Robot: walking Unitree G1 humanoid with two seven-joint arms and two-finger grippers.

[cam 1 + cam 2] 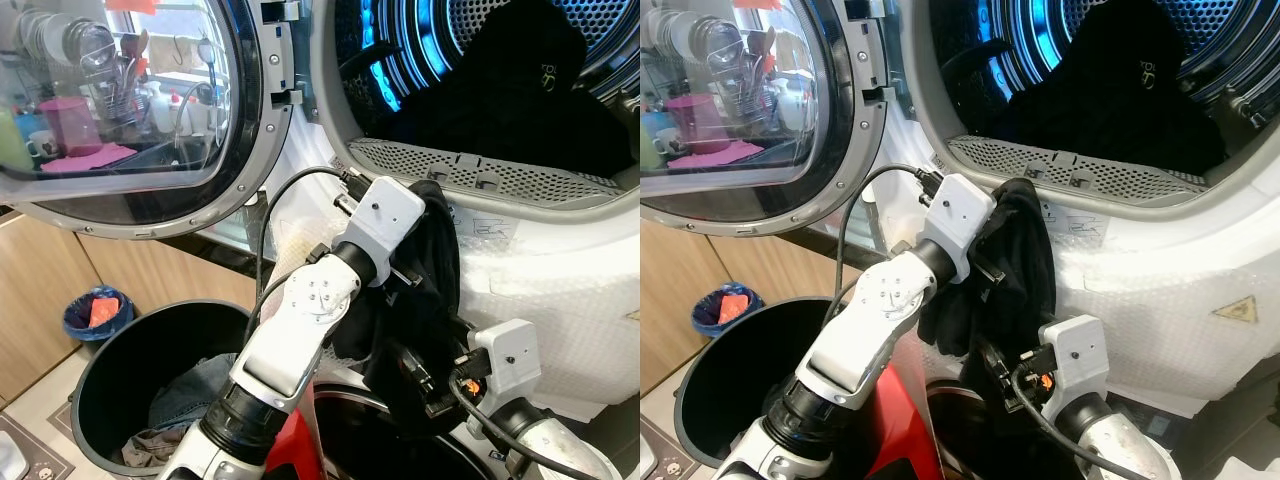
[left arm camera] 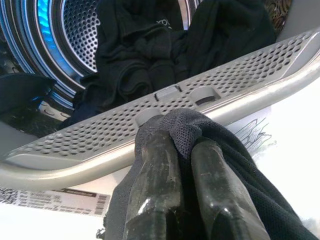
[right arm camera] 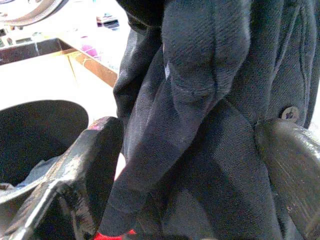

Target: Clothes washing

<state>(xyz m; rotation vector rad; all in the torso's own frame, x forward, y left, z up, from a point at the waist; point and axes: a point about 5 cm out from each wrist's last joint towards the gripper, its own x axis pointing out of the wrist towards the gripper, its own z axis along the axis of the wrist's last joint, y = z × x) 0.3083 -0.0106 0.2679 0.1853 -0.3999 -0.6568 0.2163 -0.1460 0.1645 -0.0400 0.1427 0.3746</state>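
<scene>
A black garment hangs down the washer's white front, just below the grey perforated lip of the drum opening. My left gripper is shut on the garment's top fold, right at that lip. Lower down, my right gripper is open, with one finger on each side of the hanging cloth. More black clothes lie inside the blue-lit drum.
The round glass door stands swung open to the left. A black bin holding several clothes stands on the floor below it. A small blue bin sits further left. Something red lies under my left arm.
</scene>
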